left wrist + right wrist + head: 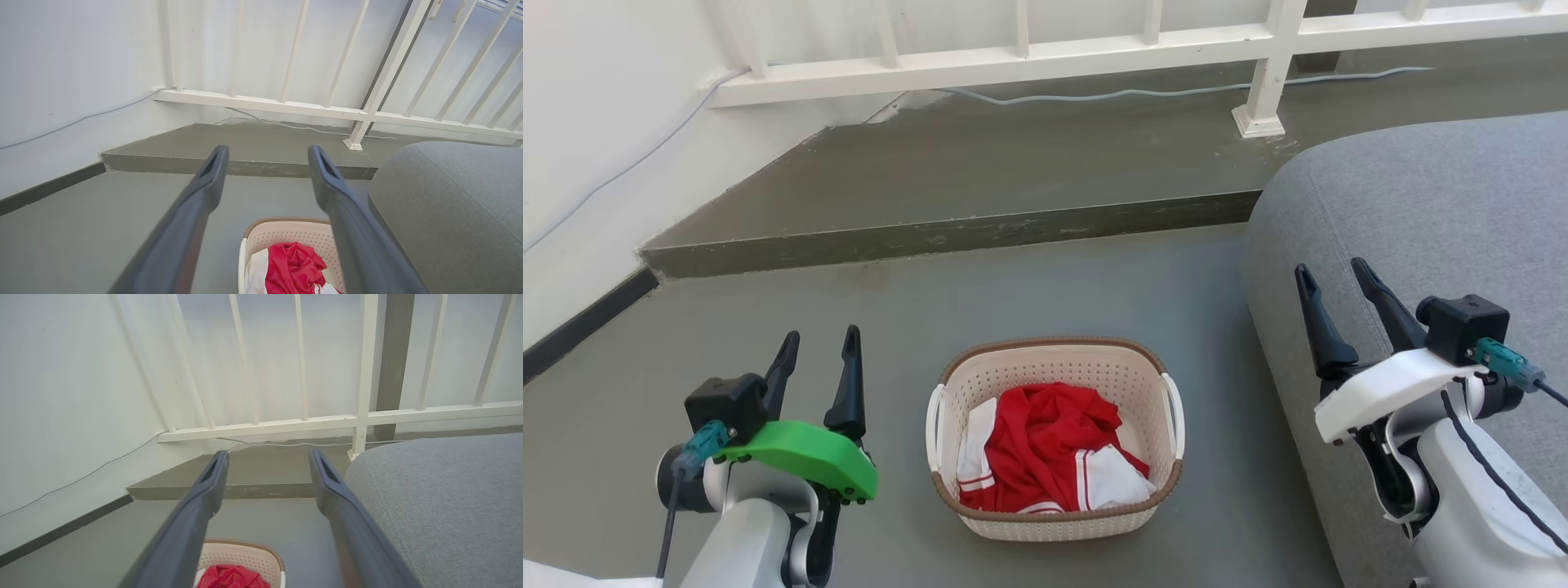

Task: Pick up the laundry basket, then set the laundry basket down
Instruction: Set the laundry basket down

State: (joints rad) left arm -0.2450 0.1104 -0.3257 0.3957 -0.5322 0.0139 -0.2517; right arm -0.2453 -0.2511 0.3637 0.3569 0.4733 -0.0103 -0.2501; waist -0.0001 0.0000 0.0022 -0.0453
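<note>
Laundry basket (1058, 369), bottom under red garment (1045, 445)

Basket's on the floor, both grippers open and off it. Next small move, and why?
Probably lower both arms inward toward the white side handles: the laundry basket sits on the floor between the left gripper and the right gripper, both open and touching nothing.

We see soft, even daylight and weak shadows. In the wrist views the white painted wall (61, 375) looks washed out, and white railing bars (300, 355) bend slightly.
</note>
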